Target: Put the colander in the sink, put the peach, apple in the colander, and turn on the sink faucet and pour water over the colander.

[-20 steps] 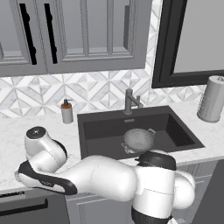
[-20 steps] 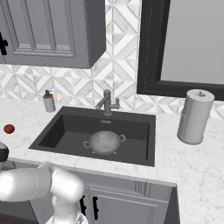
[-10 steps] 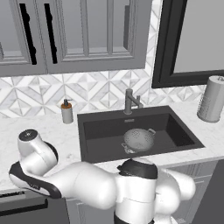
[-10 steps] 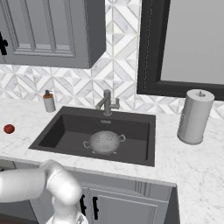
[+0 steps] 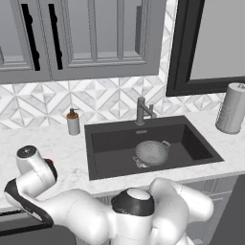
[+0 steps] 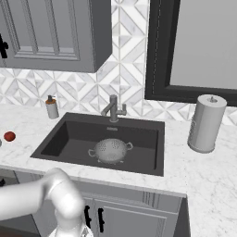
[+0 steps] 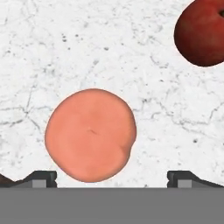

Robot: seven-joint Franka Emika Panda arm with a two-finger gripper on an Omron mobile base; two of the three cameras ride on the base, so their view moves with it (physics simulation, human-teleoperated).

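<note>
The peach (image 7: 90, 134) lies on the white marble tabletop (image 7: 109, 57) left of the sink (image 6: 60, 139), right under my fingers (image 7: 112, 177), which stand spread wide and empty. It looks round, smooth and soft, so I'd pinch gently across its widest middle. The apple (image 7: 199, 33) sits near it, apart. The colander (image 5: 152, 153) already rests in the sink.

Robot arm (image 5: 95, 217): glossy white, rounded shell segments, bulbous at joints. Dark grey, near-black bands and caps at joints; one round dark cap with pale centre on top of nearest joint. Finger tips (image 7: 41, 178): two small, dark grey, blocky. No cables visible; small logo on dark band near wrist.
</note>
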